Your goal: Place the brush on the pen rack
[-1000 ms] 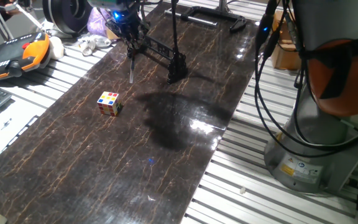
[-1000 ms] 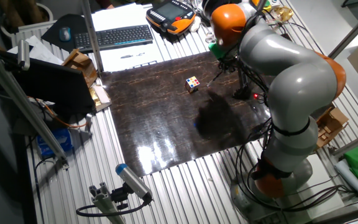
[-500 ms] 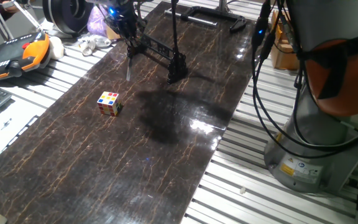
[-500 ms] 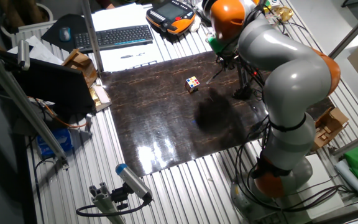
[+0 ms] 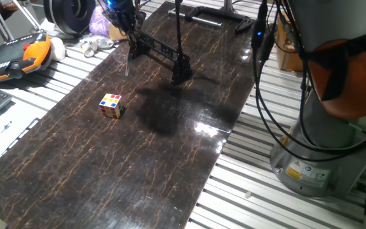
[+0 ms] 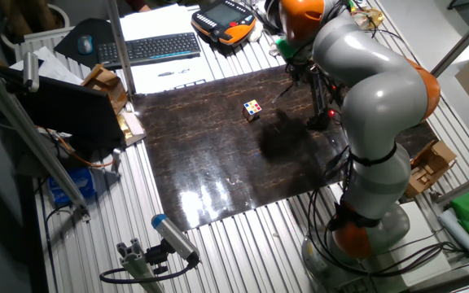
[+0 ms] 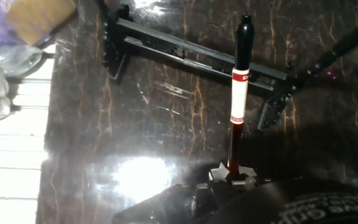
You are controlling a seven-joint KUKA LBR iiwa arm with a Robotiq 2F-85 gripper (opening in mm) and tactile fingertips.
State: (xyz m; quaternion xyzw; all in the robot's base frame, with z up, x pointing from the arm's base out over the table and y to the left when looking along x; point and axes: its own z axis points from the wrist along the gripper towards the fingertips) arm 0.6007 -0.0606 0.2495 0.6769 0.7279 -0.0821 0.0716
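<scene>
Now | pincer (image 7: 234, 176) clamped on brush (image 7: 238, 93) | beside pen rack (image 7: 191, 53)

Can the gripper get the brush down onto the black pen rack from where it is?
Probably yes. The gripper holds the brush off to the side of the pen rack, and nothing shows between them.

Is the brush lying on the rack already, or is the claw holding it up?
Held up. The claw grips one end of the brush, which hangs beside the pen rack, not resting in its notches.
</scene>
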